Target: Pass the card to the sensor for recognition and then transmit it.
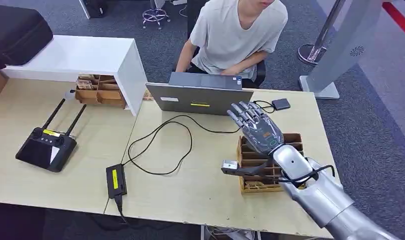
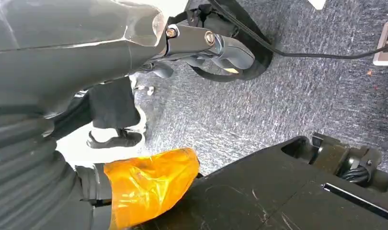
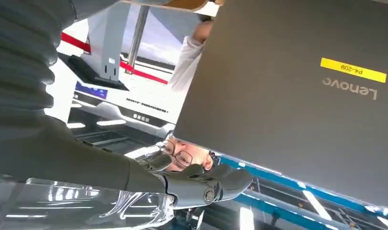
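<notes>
I cannot pick out the card; it presumably sits among the slots of the brown cardboard organizer on the table, beneath the right hand. That hand hovers with fingers spread and grasping nothing, just beside the laptop, probably poised to reach. The left hand hangs toward the floor; its grasp I cannot tell.

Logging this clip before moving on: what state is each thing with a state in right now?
right hand: raised over the table, fingers spread, holding nothing.
left hand: hanging toward the floor; open or closed cannot be told.
laptop: lid open, its back toward the robot.
wooden card box: open-topped, on the table under the right hand.
power adapter: cable attached, lying flat.
remote controller: antennas raised.
</notes>
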